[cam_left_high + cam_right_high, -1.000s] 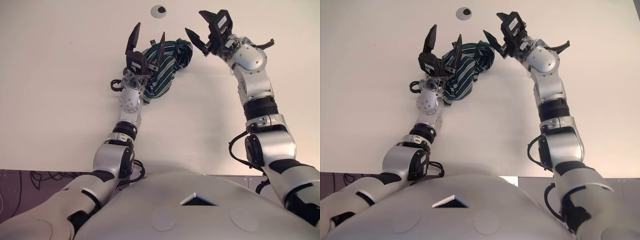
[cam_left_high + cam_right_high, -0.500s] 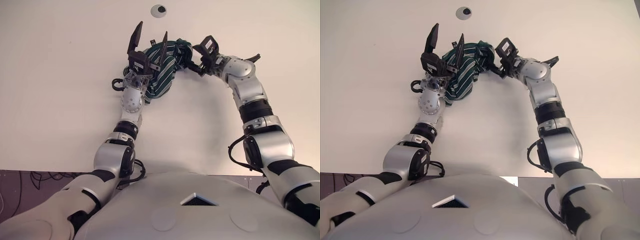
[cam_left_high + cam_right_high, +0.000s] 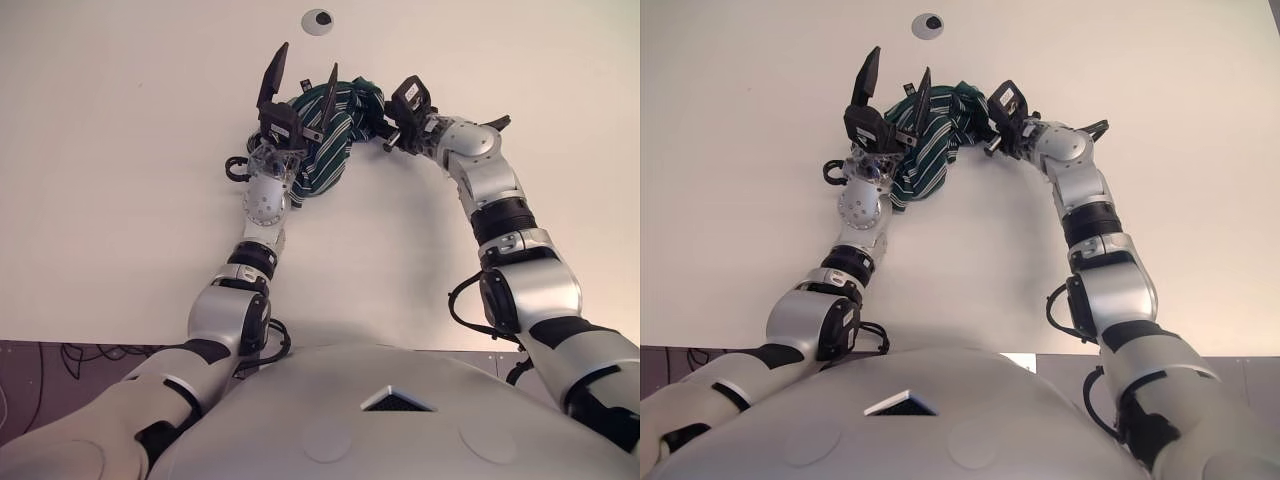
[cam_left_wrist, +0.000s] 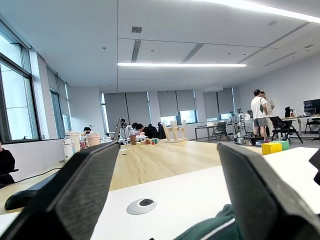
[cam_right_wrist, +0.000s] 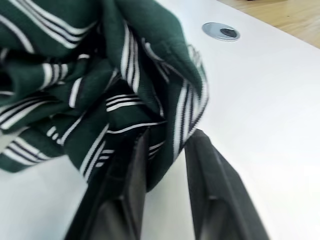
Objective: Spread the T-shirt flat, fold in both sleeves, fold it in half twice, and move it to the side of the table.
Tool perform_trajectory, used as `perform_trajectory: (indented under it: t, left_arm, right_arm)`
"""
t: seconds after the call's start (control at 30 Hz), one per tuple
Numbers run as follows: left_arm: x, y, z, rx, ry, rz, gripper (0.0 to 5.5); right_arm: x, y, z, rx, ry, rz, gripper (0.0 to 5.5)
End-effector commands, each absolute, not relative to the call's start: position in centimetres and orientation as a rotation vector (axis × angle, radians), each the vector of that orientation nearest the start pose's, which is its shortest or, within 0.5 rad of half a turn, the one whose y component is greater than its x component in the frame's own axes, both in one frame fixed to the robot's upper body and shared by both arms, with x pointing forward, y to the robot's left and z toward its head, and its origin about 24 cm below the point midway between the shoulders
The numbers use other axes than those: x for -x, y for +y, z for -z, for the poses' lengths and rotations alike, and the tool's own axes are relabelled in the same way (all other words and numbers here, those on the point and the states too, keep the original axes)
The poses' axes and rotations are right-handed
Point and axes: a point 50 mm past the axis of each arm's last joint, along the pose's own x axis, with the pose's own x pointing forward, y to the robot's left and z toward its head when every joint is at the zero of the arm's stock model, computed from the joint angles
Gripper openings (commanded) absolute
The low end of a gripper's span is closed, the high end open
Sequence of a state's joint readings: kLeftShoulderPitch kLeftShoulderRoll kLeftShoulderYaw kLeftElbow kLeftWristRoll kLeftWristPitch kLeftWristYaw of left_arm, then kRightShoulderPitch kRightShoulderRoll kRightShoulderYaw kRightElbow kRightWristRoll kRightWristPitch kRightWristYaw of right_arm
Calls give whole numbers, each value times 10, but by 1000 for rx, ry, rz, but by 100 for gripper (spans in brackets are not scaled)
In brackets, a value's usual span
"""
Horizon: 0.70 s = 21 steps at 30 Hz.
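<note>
1 white table (image 3: 120,200) spreads under both arms. On it, toward the far middle, lies 1 T-shirt (image 3: 338,150), dark green with thin white and dark stripes. It is bunched in a crumpled heap, not spread, with no sleeve that can be told apart from the folds.

2 grippers are at the heap, 1 on each side. The left gripper (image 3: 306,58) stands at the heap's left edge with its 2 fingers pointing up and away, spread wide with nothing between them. From the head, its inner finger and wrist cover part of the cloth's left side. In the left wrist view a corner of the green cloth shows low between the 2 fingers.

The right gripper (image 5: 169,142) is low at the heap's right edge, almost on the tabletop. Its 2 fingers are drawn close together, with a fold of striped cloth pinched between them, and the rest of the shirt bulges beyond the fingertips.

1 round grey cable grommet (image 3: 318,21) is set into the table beyond the shirt, well apart from it.

Past the white table, the left wrist view shows 1 long wooden table (image 4: 165,160) and 1 yellow block (image 4: 272,148) farther off.
</note>
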<state>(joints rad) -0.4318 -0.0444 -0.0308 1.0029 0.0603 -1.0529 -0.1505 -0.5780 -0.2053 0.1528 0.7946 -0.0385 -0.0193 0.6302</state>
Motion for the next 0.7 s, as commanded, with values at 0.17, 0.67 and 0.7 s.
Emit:
perform_trajectory:
  t: [0.17, 0.67, 0.7]
  left_arm:
    - [-281, 85, -22, -20, -429, 357, 358]
    - [-272, 164, -100, 4, -745, 228, 358]
    - [-270, 173, -104, -10, -729, 261, 358]
  right_arm:
    - [-344, -123, -35, 269, 262, -739, 3]
    - [-294, -189, -94, 321, -165, -733, 3]
    - [-283, -197, -100, 346, -181, -758, 3]
